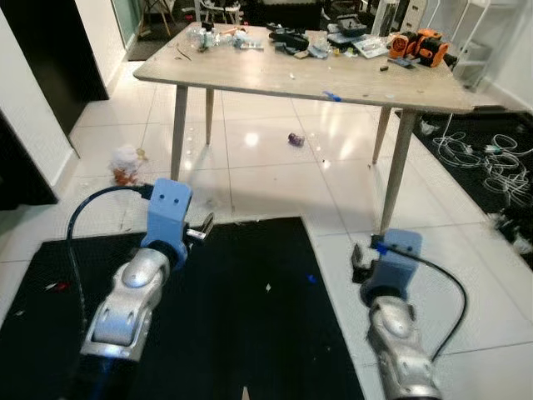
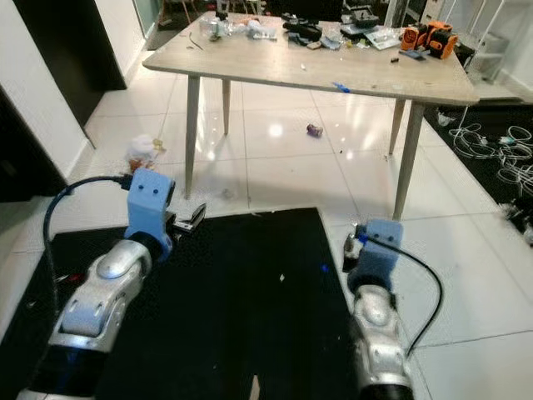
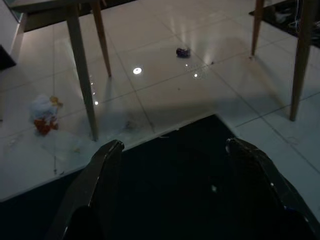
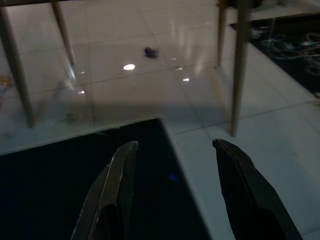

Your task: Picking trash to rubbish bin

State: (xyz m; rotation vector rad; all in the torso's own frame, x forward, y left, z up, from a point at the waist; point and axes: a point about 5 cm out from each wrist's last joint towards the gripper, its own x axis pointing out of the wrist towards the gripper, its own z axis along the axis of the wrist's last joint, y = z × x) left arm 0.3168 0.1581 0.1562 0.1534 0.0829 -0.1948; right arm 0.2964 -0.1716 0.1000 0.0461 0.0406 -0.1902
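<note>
Under table (image 1: pixel 250 71), purple trash (image 1: pixel 296 139) on open tile; both claws spread

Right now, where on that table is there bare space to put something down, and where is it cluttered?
The near half of the table is bare wood, apart from a small blue scrap by the front edge. The far edge is crowded: clutter at the far left, dark items in the middle, orange tools at the far right.
</note>
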